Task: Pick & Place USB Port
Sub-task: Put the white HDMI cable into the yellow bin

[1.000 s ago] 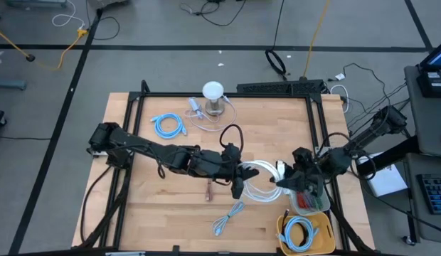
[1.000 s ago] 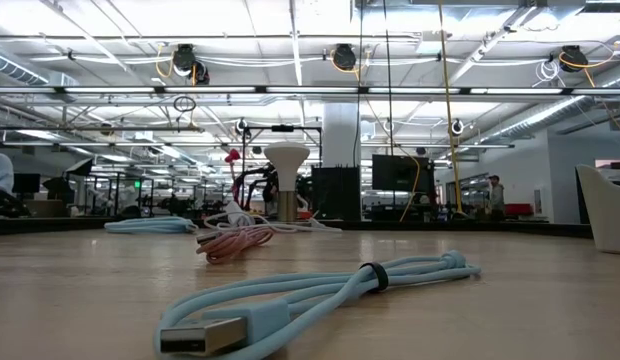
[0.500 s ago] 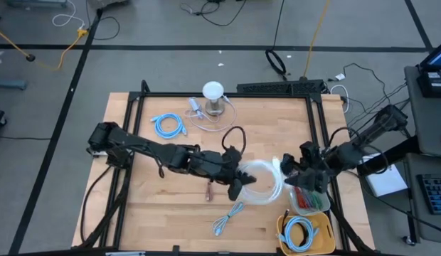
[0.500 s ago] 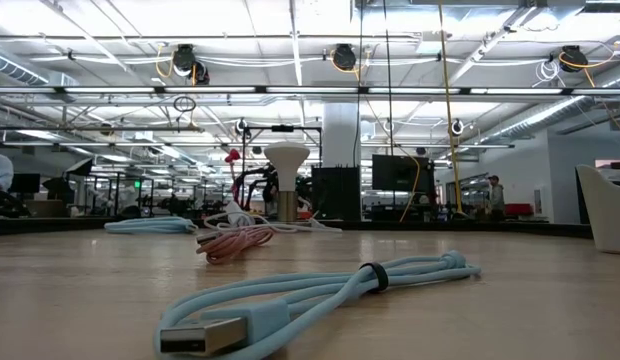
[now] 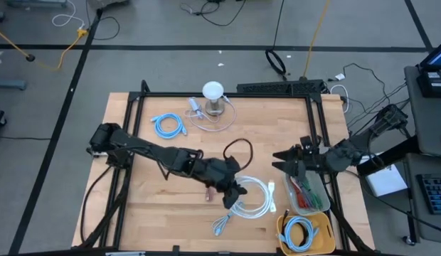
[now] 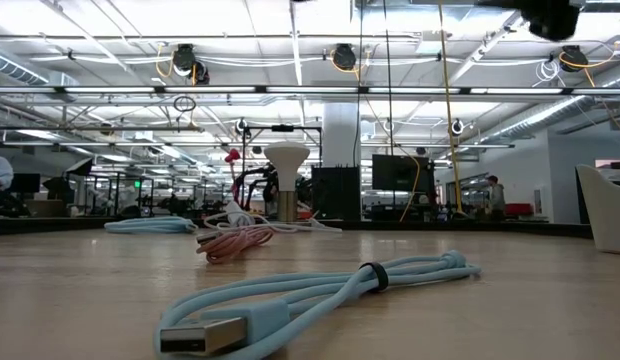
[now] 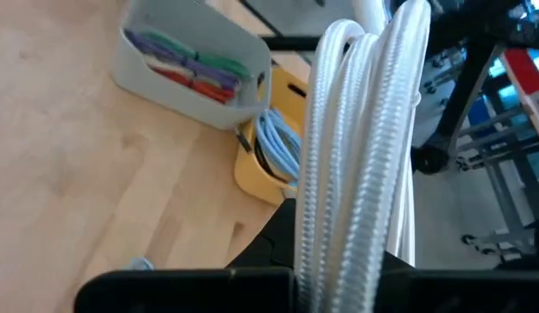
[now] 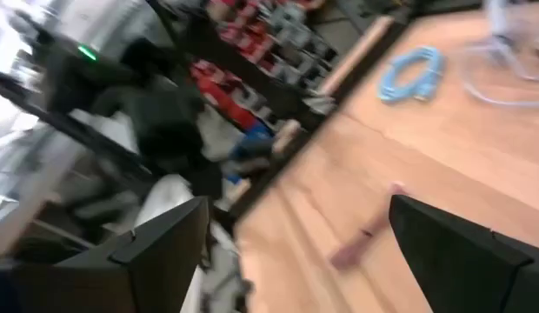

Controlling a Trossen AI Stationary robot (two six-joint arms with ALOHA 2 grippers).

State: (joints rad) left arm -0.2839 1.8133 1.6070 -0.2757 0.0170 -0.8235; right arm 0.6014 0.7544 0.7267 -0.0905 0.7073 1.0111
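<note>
The left gripper (image 5: 235, 193) is clamped on a coiled white cable (image 5: 253, 199), high over the front centre of the table (image 5: 135, 213). In the left wrist view the coil (image 7: 361, 148) stands up between the dark fingers as several parallel strands with a ribbed, braided surface; its top and lower end are cut off by the picture's edges. From above, the loops hang above the wood on the gripper's right side, toward the bins.

The right gripper (image 5: 283, 157) hangs with its fingers (image 8: 156, 248) spread wide and nothing between them, near the table's right edge, well apart from the coil and just beside a grey bin (image 5: 316, 206).

The grey bin is rounded, plastic, and holds red, green and purple cables. Beside it a yellow bin (image 5: 283, 229) holds a light blue coil. A flat light blue cable (image 5: 226, 217) lies just in front of the white one; a small pink cable (image 5: 208, 190) is partly hidden under the left arm. Another blue coil (image 5: 168, 126) and a white round-topped stand (image 5: 213, 96) sit at the back. The right wrist view is blurred.
</note>
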